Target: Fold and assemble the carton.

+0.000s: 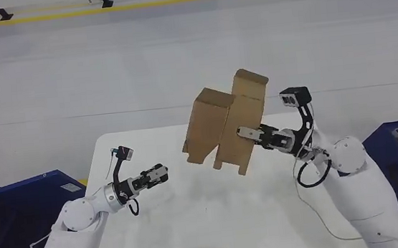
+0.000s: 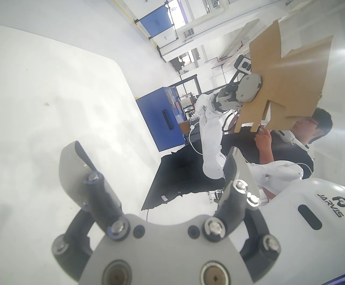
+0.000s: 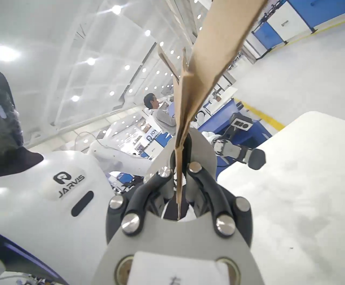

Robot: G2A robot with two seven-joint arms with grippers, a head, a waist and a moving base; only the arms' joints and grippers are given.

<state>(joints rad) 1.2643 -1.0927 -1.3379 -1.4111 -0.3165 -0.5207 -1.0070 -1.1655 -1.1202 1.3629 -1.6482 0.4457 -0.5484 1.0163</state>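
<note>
1. the right gripper [image 3: 180, 151] had its fingers [image 3: 205, 153] drawn close together on a thin edge of the carton [image 1: 224, 125], and the cardboard ran between the pads and out beyond them.
2. the left gripper [image 2: 153, 156] had its fingers [image 2: 78, 164] spread wide with nothing between them.
3. the carton was brown cardboard, held tilted in the air above the far part of the table [image 1: 216, 223]. at the grip its layers lay flat together. flaps stood out at its upper end and at its lower end. as far as could be seen, it touched only the right gripper.
4. the left gripper hung low over the robot's left side of the table, well apart from the carton and pointing roughly toward it.
5. the step in hand looked like an early one. the carton was lifted and presented between the arms, but not opened into a box, and no flap looked folded in.
6. the next move would likely call for the left gripper to cross over and take a panel or edge opposite the right one, so the two arms could pull the sleeve open.
7. the right grip sat on one thin edge only, so the carton could swing or slip if it were pulled hard.
</note>
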